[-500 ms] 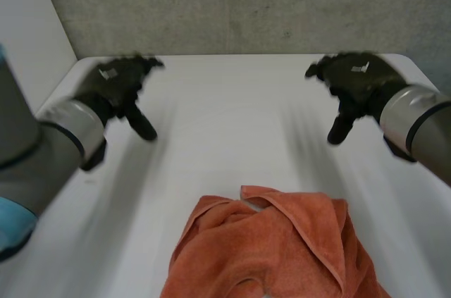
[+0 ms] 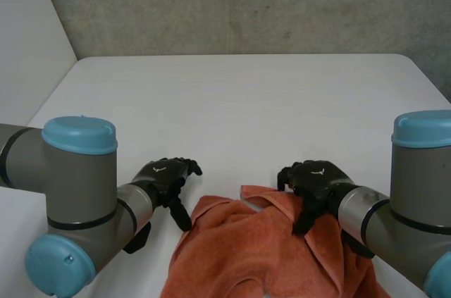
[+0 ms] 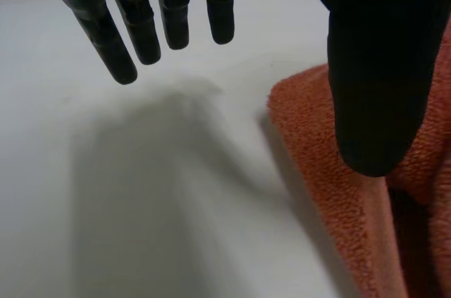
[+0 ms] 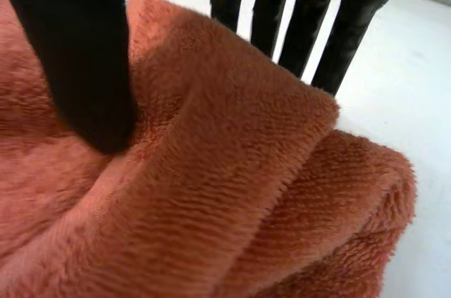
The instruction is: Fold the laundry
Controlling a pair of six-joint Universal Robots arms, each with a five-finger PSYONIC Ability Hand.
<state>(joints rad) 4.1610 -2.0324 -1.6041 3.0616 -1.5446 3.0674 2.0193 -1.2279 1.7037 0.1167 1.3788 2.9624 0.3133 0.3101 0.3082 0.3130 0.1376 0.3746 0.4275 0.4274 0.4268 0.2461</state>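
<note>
— What has changed since half a second ago?

— Both hands were up near the far side of the tabletop [image 2: 239, 101], wide apart and well clear of the cloth. They have since come back to the far edge of the orange terry towel [image 2: 261, 256]. The towel itself lies as it did.

— Where is that?

— At the near edge of the tabletop, about midway along it, crumpled, with folds running across it and its near part cut off by the view.

— The left robot hand [image 2: 165, 175]?

— At the towel's far left corner. In the left wrist view its fingers [image 3: 116, 44] are straight and held over bare tabletop, and the thumb [image 3: 370, 79] stands well apart from them over the towel's edge [image 3: 317, 164]. It is spread and grips nothing.

— And the right robot hand [image 2: 317, 182]?

— On the towel's far right part. In the right wrist view the thumb [image 4: 81, 65] lies on the pile of the cloth [image 4: 211, 206], and the straight fingers [image 4: 331, 37] reach past the far side of a raised fold. The fold sits between thumb and fingers, but they stand wide apart, not pinched on it. Whether the fingers touch the cloth I cannot tell.

— Anything else new?

— The left arm [image 2: 77, 171] and right arm [image 2: 423, 164] now show their grey joints and light-blue caps at the near corners.

— The surface and the room?

— The tabletop is white and smooth, with rounded far corners. Behind it stands a grey concrete wall [image 2: 246, 2], and a white wall [image 2: 28, 30] runs along the left.
</note>
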